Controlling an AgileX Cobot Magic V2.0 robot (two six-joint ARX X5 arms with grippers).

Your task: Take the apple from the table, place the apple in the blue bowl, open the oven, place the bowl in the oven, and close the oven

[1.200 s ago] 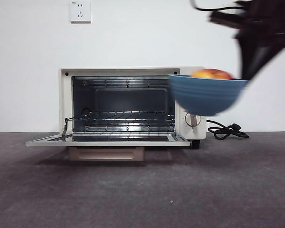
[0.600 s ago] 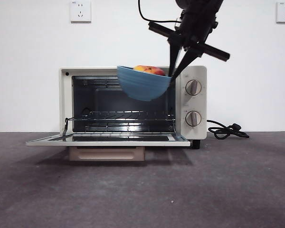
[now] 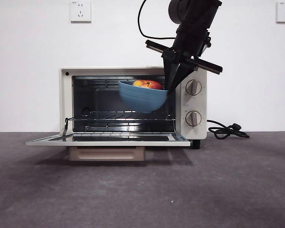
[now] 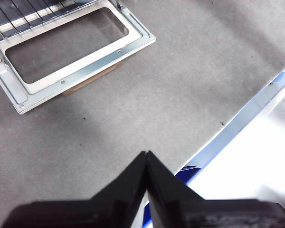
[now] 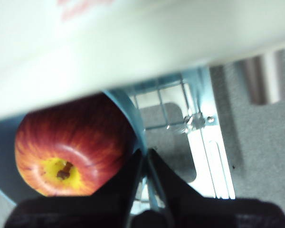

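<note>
- Blue bowl (image 3: 142, 97) hangs in the air in the middle of the front view, inside the open mouth of the oven (image 3: 133, 102), above the wire rack (image 3: 126, 116) and not touching it.
- Inside the bowl sits the apple (image 3: 148, 84), red with yellow streaks. Its top peeks over the rim.
- In the right wrist view the apple (image 5: 73, 147) fills the lower left, with its stem end facing the camera.
- The right claw (image 3: 172, 88) comes down from the top of the front view. Its two black jaws are pinched tight on the bowl's right rim, one on each side of the wall.
- The oven door (image 3: 107, 139) lies folded down flat, just above the dark grey surface (image 3: 204, 190).
- Two knobs (image 3: 193, 87) sit on the oven's right side, and a black cord (image 3: 225, 130) lies behind it at the right.
- The left claw (image 4: 146, 159) waits over the surface, well away from the oven door, with its jaws pressed together on nothing.
</note>
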